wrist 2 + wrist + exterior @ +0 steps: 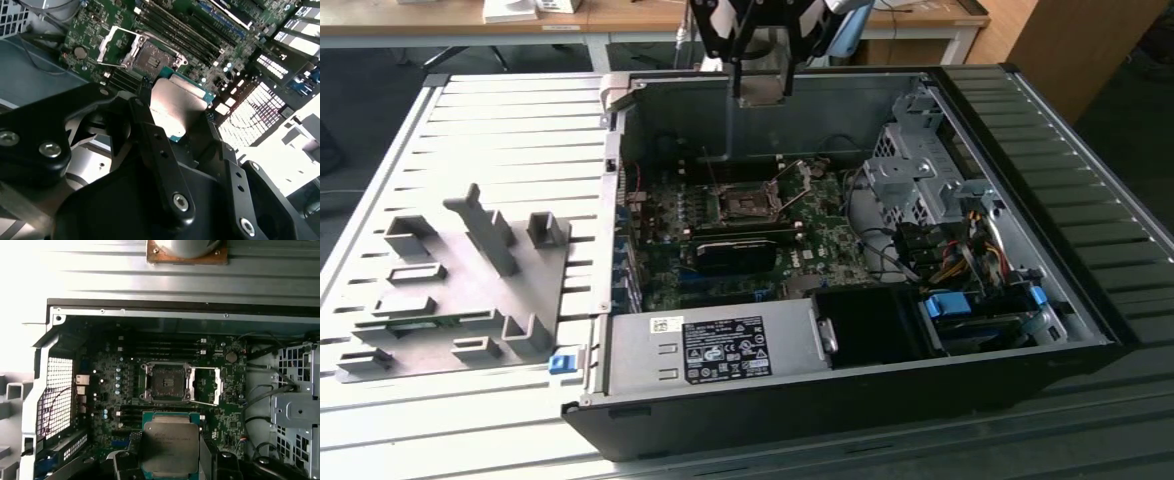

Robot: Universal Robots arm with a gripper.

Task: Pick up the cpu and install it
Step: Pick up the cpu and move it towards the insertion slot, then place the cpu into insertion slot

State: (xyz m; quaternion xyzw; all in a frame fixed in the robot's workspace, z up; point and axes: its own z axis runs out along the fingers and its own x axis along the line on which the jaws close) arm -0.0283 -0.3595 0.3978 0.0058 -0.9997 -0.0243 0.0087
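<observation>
**A:** The fingers [150,140] are closed in on the cpu [177,105], one black finger against each of two opposite edges. The gap between them is just the chip's width. Its silvery lid and green rim show in both wrist views.

**B:** And where does the chip sit against the cpu socket [167,381]?

**A:** It is above the socket and apart from it, and not seated. The exterior view has the gripper [170,462] up near the top of the computer case [854,400], well above the socket. In the first wrist view the chip looks offset to one side of the socket, not squarely over it.

**B:** Is the socket ready?

**A:** It looks so. The load plate [206,385] is swung open and lies just beside the socket, leaving the contact field bare. Memory slots [165,347] run close along the socket's flank, all on the motherboard [110,390].

**B:** What worries you?

**A:** Mostly alignment. If the chip comes down rotated or shifted against the socket, I'd expect a corner to land on the frame or scrape the contacts, and those bend easily. I can't tell from here whether its notches match the socket's keys.

**B:** And the grip?

**A:** It holds thin edges only, so a nudge against the open load plate beside the socket could tilt the chip or make it slip. A tilted chip would touch one side of the socket first.
</observation>
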